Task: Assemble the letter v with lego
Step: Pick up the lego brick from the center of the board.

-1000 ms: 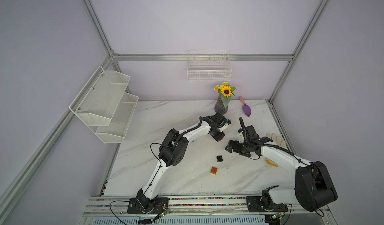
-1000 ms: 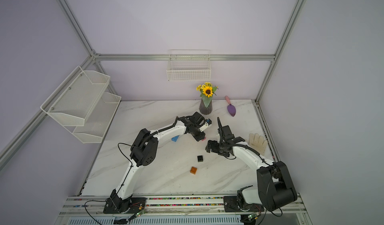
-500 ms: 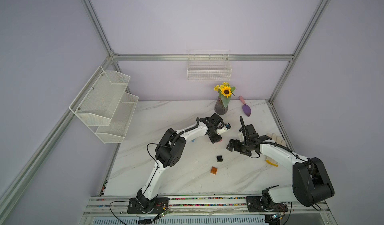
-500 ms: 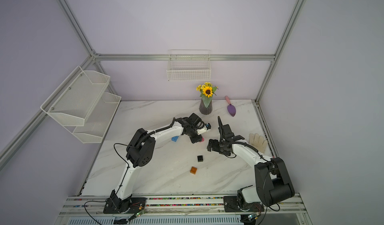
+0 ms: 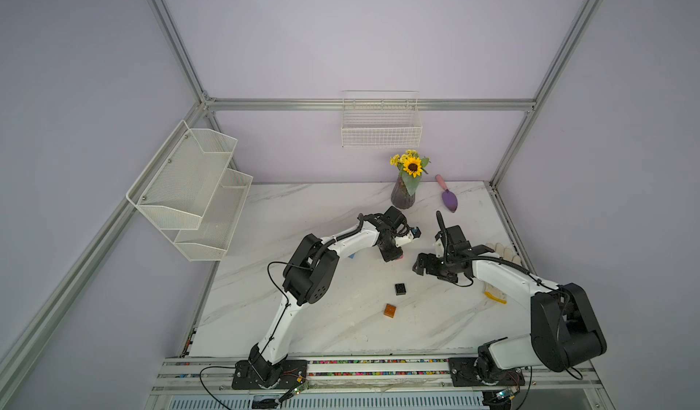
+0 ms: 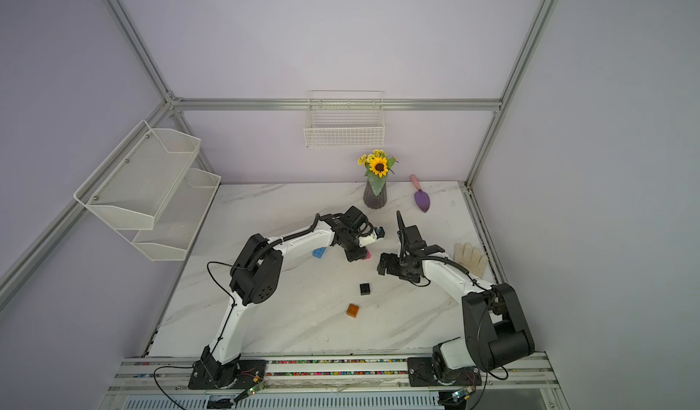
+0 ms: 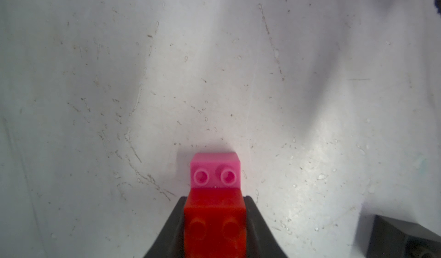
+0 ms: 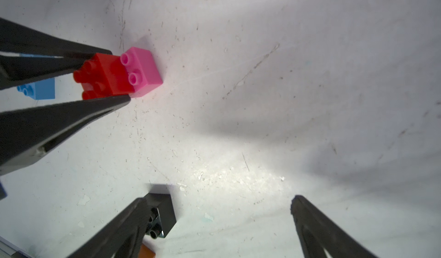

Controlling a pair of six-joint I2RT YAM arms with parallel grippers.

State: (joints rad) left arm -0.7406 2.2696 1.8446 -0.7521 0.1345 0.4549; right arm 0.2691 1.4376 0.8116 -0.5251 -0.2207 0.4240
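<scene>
My left gripper (image 7: pixel 214 200) is shut on a red brick (image 7: pixel 214 221), and its fingers (image 8: pixel 71 116) grip both sides of it. The red brick (image 8: pixel 107 78) sits over half of a pink brick (image 8: pixel 143 73) that rests on the table; two pink studs stay uncovered. In both top views the pink brick (image 6: pixel 366 255) peeks out under the left gripper (image 5: pixel 394 254). The light-blue brick (image 6: pixel 319 252) lies partly under the left forearm. A black brick (image 5: pixel 400 288) and an orange-brown brick (image 5: pixel 390 310) lie loose nearer the front. My right gripper (image 8: pixel 218 202) hangs open and empty just right of the pink brick, above the black brick (image 8: pixel 164 218).
A vase of sunflowers (image 5: pixel 403 196) and a purple trowel (image 5: pixel 449 199) stand at the back of the marble table. A white glove (image 6: pixel 469 256) lies under the right forearm. A wire basket (image 5: pixel 380 131) hangs on the back wall and a mesh shelf (image 5: pixel 189 188) on the left.
The left gripper has come slightly forward and down with the red brick. The right arm has barely moved.
</scene>
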